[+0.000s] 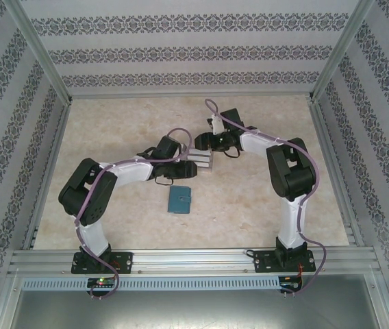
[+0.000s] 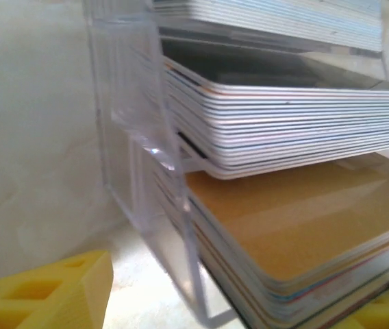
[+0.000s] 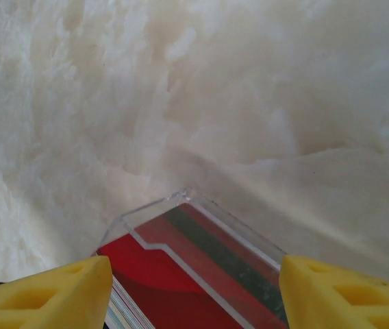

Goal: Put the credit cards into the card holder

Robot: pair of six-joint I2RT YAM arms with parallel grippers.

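From above, the teal card holder (image 1: 179, 200) lies flat at centre frame, just below the left gripper (image 1: 183, 166). The right gripper (image 1: 207, 145) sits higher, so the left arm is nearer. In the left wrist view the credit cards (image 2: 297, 116) sit stacked in a clear rack (image 2: 136, 103) straight ahead, long edges running left to right. The jaws are parted, with a gap at lower left, and are around the rack. In the right wrist view a red card (image 3: 160, 281) lies between wide-set fingers (image 3: 51, 295); whether they grip, I cannot tell.
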